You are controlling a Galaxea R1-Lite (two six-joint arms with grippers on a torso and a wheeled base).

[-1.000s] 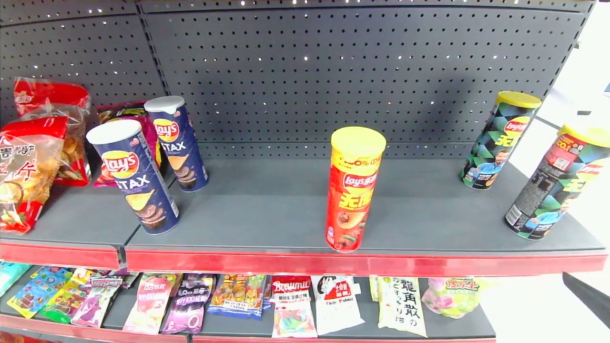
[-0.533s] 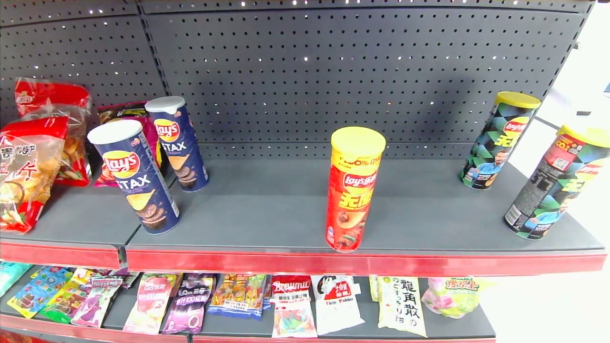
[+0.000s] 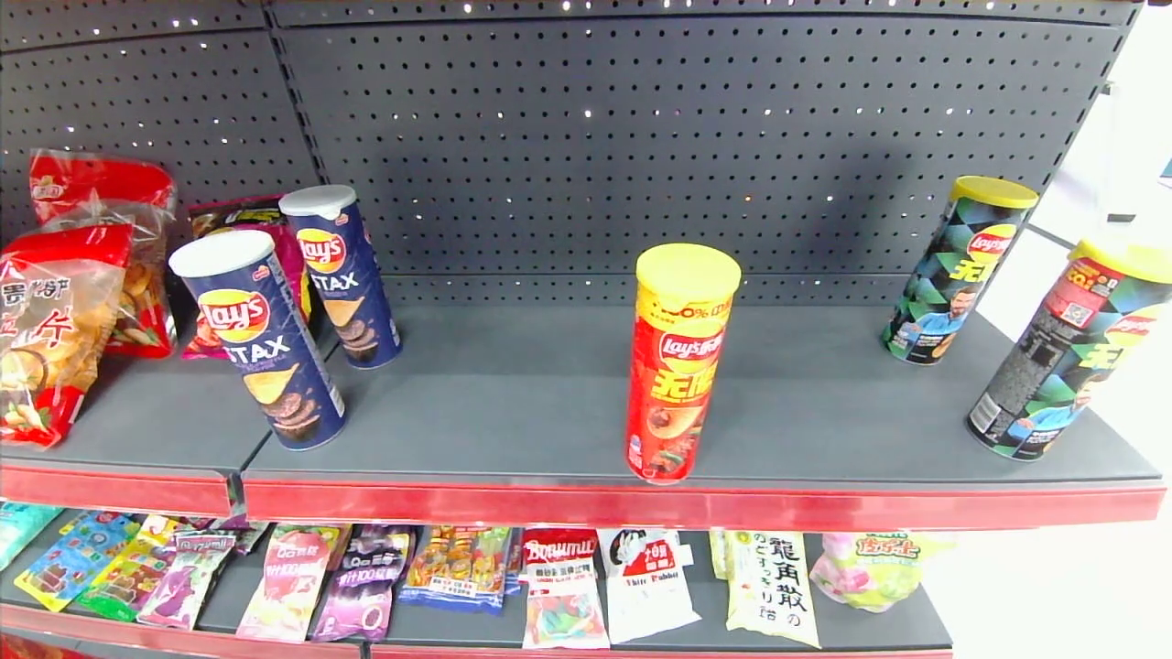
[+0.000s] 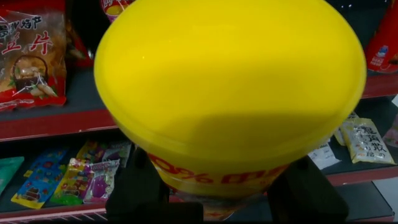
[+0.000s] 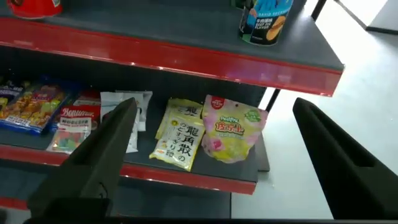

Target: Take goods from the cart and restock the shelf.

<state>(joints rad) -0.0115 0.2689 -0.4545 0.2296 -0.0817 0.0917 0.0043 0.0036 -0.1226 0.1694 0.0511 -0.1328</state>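
Part-stocked shelf (image 3: pixel 696 503), wide gaps beside red can (image 3: pixel 678 366). Left gripper (image 4: pixel 224 199) fingers pinch a yellow-lid can (image 4: pixel 230 93) in front of shelf, not yet placed. Right gripper (image 5: pixel 213 106) fingers spread, empty.

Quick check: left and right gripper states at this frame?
Left gripper: closed on a yellow-lidded chips can.
Right gripper: open, holding nothing.

Dark grey perforated back panel (image 3: pixel 641 137); bright white floor (image 3: pixel 1035 604) at right.
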